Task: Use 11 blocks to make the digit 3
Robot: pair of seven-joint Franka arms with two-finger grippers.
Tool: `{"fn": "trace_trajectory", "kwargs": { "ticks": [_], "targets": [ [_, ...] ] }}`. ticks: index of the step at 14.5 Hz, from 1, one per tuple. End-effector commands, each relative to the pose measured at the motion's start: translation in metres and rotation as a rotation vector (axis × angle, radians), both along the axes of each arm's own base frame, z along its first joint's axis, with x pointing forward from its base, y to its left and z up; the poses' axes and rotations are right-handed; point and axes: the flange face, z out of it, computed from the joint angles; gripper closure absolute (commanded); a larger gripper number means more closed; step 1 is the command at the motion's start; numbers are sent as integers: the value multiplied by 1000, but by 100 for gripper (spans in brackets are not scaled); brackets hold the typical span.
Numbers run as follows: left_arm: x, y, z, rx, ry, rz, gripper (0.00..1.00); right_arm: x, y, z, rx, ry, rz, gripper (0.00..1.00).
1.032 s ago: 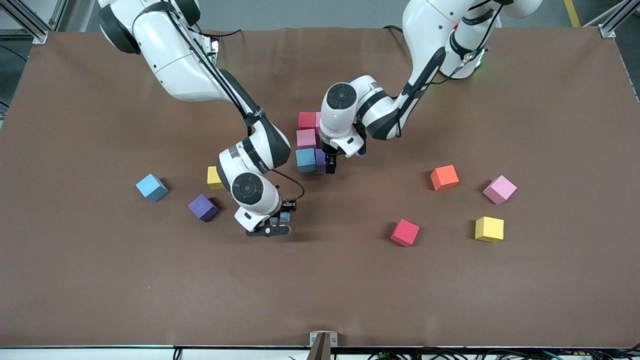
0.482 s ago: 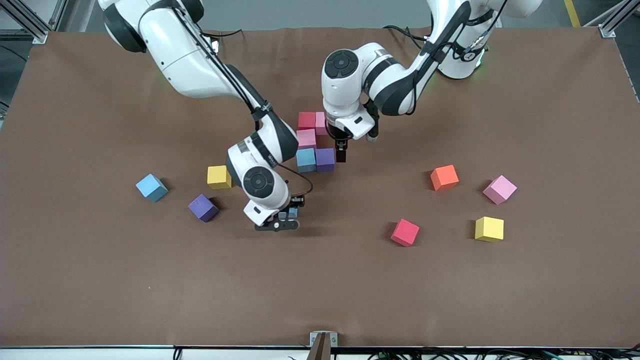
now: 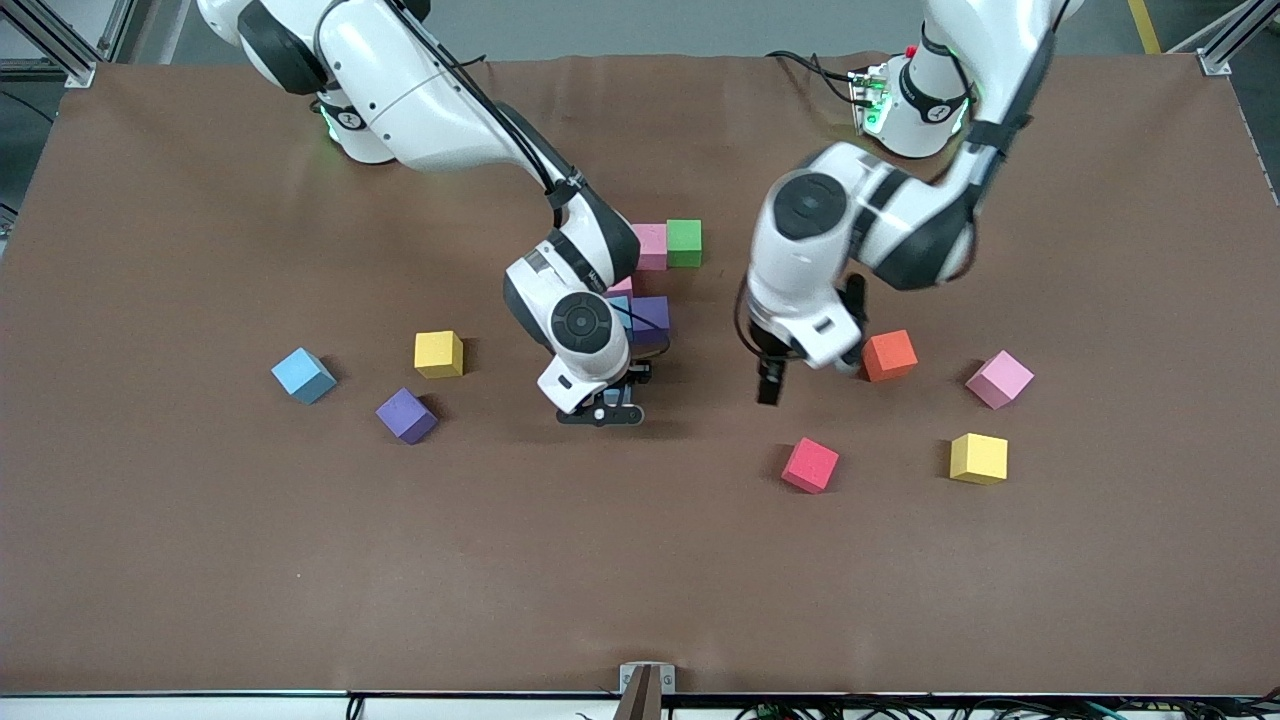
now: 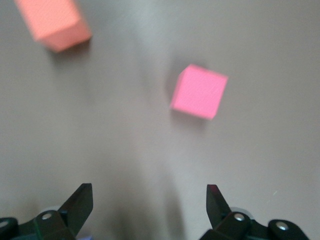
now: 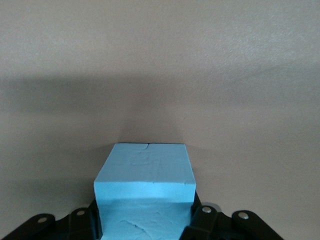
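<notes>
A few blocks (image 3: 653, 247) sit together; most lie apart. The right tool (image 3: 600, 405) squeezes a blue block (image 5: 145, 192). The left tool (image 3: 768, 385) is wide open, empty.

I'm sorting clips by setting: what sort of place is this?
Likely a robotics lab bench: a brown mat-covered table framed by aluminium rails, with coloured foam blocks scattered on it and cables along its edge.
</notes>
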Motion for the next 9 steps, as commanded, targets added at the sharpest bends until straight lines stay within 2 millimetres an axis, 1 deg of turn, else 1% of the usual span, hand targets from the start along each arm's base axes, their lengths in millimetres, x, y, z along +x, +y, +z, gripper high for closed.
{"fn": "trace_trajectory", "kwargs": {
  "ticks": [1,2,3,5,6,7,8,9],
  "targets": [
    [52,19,-16,-14,9,-39,0,-22,-2,-23,-41,37,14,65],
    [67,33,-27,-18,17,-34,0,-27,-2,-26,-46,45,19,65],
    [79,44,-44,-21,33,-25,0,-31,0,-30,-49,54,25,65],
    [94,48,-70,-26,47,-23,0,-38,6,-30,-51,54,41,65],
    [99,48,-81,-26,54,-35,0,-38,6,-30,-51,54,41,65],
    [101,54,-90,-23,62,-47,0,-41,8,-31,-51,58,44,64],
    [106,68,-103,-20,78,-67,0,-45,12,-31,-48,68,52,64],
    [108,71,-111,-25,81,-86,0,-46,13,-31,-48,72,55,64]
  ]
}}
